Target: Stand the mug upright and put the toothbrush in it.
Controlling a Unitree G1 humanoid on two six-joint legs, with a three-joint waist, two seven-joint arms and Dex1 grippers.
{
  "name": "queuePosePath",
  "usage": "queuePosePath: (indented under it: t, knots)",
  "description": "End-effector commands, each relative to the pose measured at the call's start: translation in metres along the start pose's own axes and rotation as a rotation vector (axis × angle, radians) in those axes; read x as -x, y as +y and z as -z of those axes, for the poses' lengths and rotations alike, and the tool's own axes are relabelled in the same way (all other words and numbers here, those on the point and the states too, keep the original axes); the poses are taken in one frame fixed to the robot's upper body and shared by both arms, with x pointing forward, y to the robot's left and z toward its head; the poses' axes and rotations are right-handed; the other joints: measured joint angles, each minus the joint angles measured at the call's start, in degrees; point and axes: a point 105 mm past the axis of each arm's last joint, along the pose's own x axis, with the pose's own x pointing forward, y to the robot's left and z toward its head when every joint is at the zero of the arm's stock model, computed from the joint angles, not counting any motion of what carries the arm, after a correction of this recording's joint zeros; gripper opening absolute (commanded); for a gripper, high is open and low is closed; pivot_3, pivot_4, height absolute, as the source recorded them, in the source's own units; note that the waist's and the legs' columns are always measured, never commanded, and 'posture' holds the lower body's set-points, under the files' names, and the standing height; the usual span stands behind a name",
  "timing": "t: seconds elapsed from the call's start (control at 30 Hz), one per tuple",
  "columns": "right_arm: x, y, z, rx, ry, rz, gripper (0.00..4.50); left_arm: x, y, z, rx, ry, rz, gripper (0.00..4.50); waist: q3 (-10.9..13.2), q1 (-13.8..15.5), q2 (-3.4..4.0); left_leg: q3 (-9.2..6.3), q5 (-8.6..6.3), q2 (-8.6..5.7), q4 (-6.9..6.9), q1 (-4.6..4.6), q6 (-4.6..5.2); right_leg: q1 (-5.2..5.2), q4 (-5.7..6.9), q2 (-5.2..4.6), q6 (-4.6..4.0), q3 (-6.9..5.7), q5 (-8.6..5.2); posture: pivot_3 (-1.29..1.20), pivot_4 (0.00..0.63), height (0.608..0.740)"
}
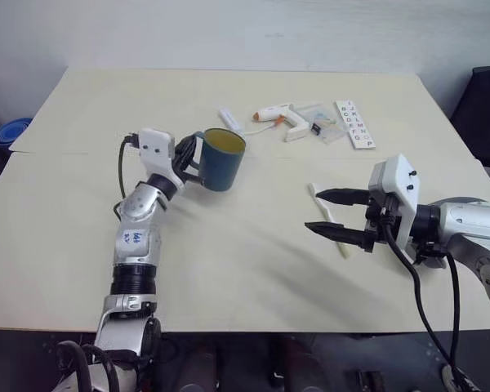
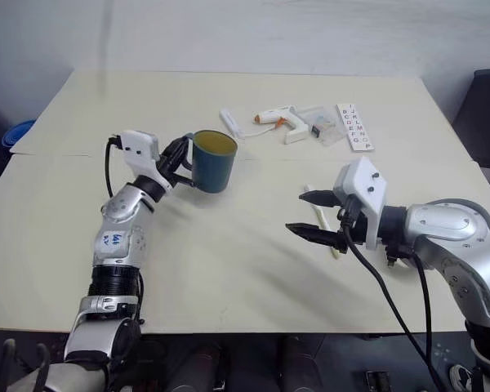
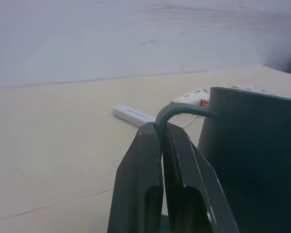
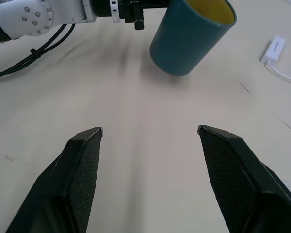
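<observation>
The teal-blue mug (image 1: 222, 159) is mouth-up and slightly tilted, left of the table's middle, its yellowish inside showing. My left gripper (image 1: 189, 163) is shut on the mug's thin handle (image 3: 177, 110), pinched between the two black fingers. Whether the mug's base rests on the table I cannot tell. The cream-white toothbrush (image 1: 327, 216) lies flat on the table to the right. My right gripper (image 1: 312, 211) hovers open above the table, the toothbrush not between its fingers, nothing held. In the right wrist view the mug (image 4: 191, 36) lies ahead of the open right gripper (image 4: 149, 129).
At the back of the table (image 1: 229, 269) lie a white stick-shaped piece (image 1: 230, 119), a white glue gun (image 1: 279, 117) with an orange tip, a clear packet (image 1: 322, 126) and a letter card (image 1: 355, 124). A blue object (image 1: 12, 131) sits beyond the left edge, a black chair (image 1: 483, 106) at the right.
</observation>
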Motion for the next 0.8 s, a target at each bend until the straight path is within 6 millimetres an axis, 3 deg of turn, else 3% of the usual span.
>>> queuePosePath:
  t: [0.03, 0.17, 0.33, 0.5, 0.57, 0.67, 0.8]
  knots:
    - [0.003, -0.001, -0.007, 0.035, -0.032, 0.028, 3.29, 0.007, -0.022, 0.000, 0.036, -0.003, 0.120, 0.00, 0.0, 0.0, 0.00, 0.02, 0.00, 0.01, 0.00, 0.00, 0.00, 0.00, 0.00, 0.00, 0.00, 0.01, 0.00, 0.00, 0.150, 0.740]
    - [0.003, 0.000, -0.004, 0.028, -0.031, 0.030, 3.29, 0.017, -0.034, 0.012, 0.007, 0.059, 0.217, 1.08, 0.0, 0.0, 0.00, 0.01, 0.00, 0.01, 0.00, -0.01, 0.00, 0.00, -0.01, -0.01, 0.00, 0.01, 0.00, 0.00, 0.150, 0.740]
    - [0.003, 0.003, -0.003, 0.028, -0.018, 0.012, 3.29, 0.028, -0.018, 0.028, -0.036, 0.149, 0.207, 2.58, 0.0, -0.2, 0.01, -0.01, -0.13, 0.01, 0.00, 0.04, 0.25, 0.00, -0.11, 0.00, -0.02, 0.02, 0.00, 0.00, 0.150, 0.740]
    - [0.007, -0.001, 0.000, 0.018, 0.000, 0.023, 3.29, 0.044, -0.008, 0.016, -0.032, 0.147, 0.238, 3.98, 0.0, -0.3, 0.02, -0.01, -0.13, 0.05, 0.00, 0.05, 0.25, 0.00, -0.04, -0.03, -0.03, 0.05, -0.01, 0.00, 0.150, 0.740]
    - [0.008, -0.002, 0.002, -0.003, 0.005, 0.024, 3.62, 0.051, -0.006, 0.005, -0.036, 0.149, 0.264, 4.50, 0.0, -0.2, 0.01, -0.03, -0.13, 0.05, 0.00, 0.04, 0.25, 0.00, -0.06, -0.13, -0.04, 0.04, -0.01, 0.00, 0.150, 0.740]
    - [0.008, -0.004, 0.005, -0.052, 0.006, 0.034, 4.47, 0.068, -0.006, -0.017, -0.036, 0.171, 0.386, 4.50, 0.0, -0.2, 0.01, -0.06, -0.14, 0.05, 0.00, 0.04, 0.25, 0.01, -0.15, -0.37, -0.06, 0.04, -0.02, 0.00, 0.150, 0.740]
    - [0.004, -0.019, 0.017, -0.055, 0.053, 0.132, 4.47, 0.098, -0.002, -0.047, -0.084, 0.259, 0.577, 4.50, 0.0, -1.0, 0.02, -0.18, -0.13, 0.05, -0.06, 0.01, 0.22, 0.01, -0.20, -0.46, -0.17, 0.15, -0.08, 0.00, 0.150, 0.740]
